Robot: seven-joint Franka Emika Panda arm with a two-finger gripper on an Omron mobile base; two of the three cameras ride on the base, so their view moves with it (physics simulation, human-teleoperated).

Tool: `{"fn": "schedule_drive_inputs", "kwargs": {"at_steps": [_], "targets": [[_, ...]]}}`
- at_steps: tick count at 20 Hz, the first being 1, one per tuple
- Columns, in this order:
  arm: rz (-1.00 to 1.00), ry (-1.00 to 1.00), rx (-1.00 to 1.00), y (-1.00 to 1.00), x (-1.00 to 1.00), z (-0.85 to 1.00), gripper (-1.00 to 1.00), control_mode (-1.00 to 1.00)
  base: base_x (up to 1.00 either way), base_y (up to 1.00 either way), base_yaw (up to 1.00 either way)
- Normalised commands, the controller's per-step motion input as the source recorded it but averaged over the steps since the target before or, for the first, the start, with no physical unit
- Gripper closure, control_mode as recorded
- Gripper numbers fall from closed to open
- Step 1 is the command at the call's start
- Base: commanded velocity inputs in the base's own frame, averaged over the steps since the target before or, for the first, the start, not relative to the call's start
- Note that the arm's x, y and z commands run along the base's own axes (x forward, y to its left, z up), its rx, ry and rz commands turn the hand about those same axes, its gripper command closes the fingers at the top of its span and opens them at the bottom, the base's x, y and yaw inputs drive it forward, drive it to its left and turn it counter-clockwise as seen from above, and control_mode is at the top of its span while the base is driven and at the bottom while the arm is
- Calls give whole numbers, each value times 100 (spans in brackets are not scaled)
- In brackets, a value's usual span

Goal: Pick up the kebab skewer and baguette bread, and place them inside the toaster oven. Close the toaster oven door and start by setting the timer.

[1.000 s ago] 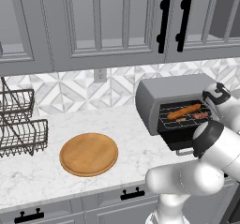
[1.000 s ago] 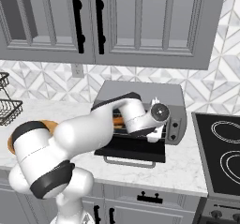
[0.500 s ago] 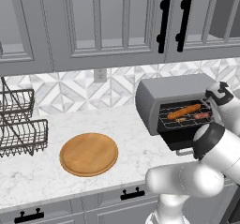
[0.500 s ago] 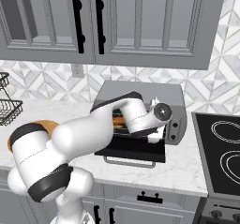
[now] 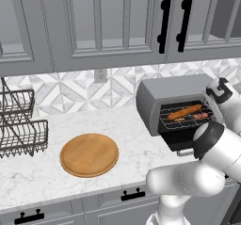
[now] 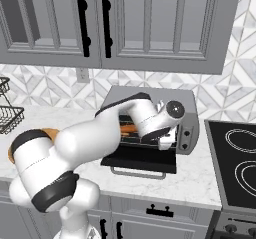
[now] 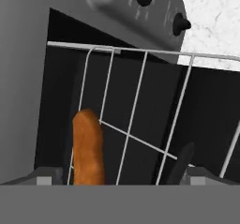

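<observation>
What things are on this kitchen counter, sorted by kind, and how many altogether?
Food: 2, a baguette bread and a kebab skewer, both on the rack inside the toaster oven.
Appliances: 1, the toaster oven, door open.
Wooden boards: 1, round wooden board.
Wire racks: 1, wire rack.
Total: 5.

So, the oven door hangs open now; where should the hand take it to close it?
Take the door by its grey bar handle on the front edge. Come from in front and below, then lift up and back towards the oven. The panel lies nearly flat and hinges at the oven's base, so the bar gives most leverage. The hand is open.
</observation>
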Motion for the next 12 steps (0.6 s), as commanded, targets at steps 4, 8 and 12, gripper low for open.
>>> {"fn": "schedule_drive_inputs", "kwargs": {"at_steps": [4,8,12], "targets": [[18,-4,-16,-5,-45,0,-100,-100,0,0,0],[13,-16,-15,0,-56,0,-100,-100,0,0,0],[6,-24,-18,31,-43,-2,-100,-100,0,0,0]]}}
